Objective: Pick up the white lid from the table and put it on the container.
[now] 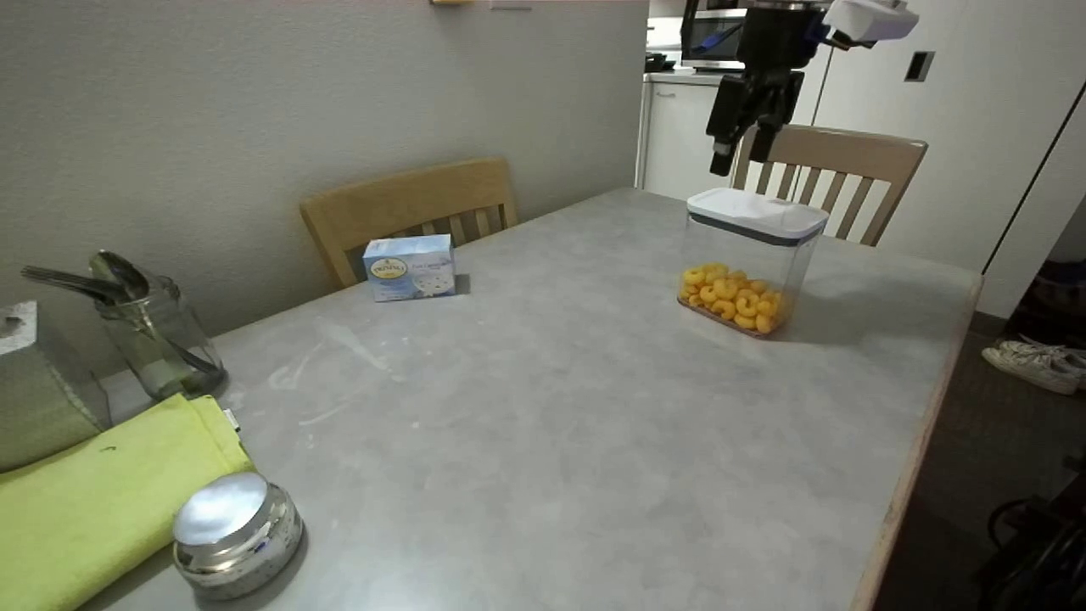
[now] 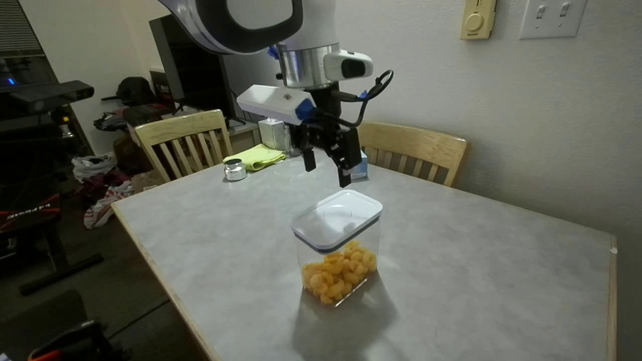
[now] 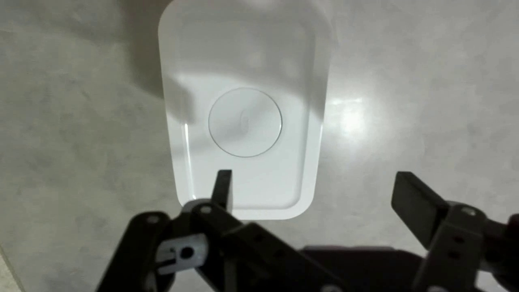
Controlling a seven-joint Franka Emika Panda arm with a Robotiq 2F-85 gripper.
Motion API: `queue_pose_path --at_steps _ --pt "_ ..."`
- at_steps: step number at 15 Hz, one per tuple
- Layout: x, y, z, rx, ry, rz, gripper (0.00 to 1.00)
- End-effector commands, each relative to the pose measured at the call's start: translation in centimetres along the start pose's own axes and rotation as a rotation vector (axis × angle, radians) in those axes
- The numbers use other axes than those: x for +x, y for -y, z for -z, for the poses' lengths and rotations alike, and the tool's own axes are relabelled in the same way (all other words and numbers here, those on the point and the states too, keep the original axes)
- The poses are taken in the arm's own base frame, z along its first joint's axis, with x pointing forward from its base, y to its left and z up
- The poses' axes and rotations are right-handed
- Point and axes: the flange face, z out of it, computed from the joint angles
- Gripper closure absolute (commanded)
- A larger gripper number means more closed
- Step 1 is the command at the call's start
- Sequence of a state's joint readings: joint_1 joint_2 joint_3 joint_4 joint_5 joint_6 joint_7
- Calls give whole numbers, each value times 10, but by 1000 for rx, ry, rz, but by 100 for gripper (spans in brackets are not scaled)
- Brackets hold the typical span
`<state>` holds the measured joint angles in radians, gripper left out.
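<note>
The white lid (image 1: pixel 758 212) lies flat on top of the clear container (image 1: pixel 694 246), which holds yellow-orange rings in its lower part. The lid also shows on the container (image 2: pixel 339 273) in an exterior view (image 2: pixel 336 220). The container stands upright on the grey table (image 1: pixel 526 424). My gripper (image 1: pixel 740 159) is open and empty, above the lid and apart from it, in both exterior views (image 2: pixel 327 176). In the wrist view the gripper (image 3: pixel 314 176) has its fingers wide apart. The left finger overlaps the near end of the lid (image 3: pixel 267 182); the right finger is over the table.
A blue-white tea box (image 1: pixel 411 268) stands by the wall side. A glass jar with cutlery (image 1: pixel 161 339), a tissue box (image 1: pixel 51 390), a yellow-green cloth (image 1: pixel 119 484) and a shiny metal jar (image 1: pixel 237 535) stand at the far end from the container. Wooden chairs (image 2: pixel 411 145) surround the table.
</note>
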<state>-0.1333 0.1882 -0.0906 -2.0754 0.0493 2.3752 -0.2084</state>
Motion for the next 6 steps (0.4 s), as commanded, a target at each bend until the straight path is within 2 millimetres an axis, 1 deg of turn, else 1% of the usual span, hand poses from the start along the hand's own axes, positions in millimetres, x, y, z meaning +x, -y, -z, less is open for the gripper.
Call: queue_pose_path --at_steps 1,2,3,6 --pt "-2 8 -11 13 7 -35 0" --pt "-2 10 -15 21 9 -51 0" --pt "0 6 -6 7 10 -26 0" --pt "0 8 -6 8 12 -27 0"
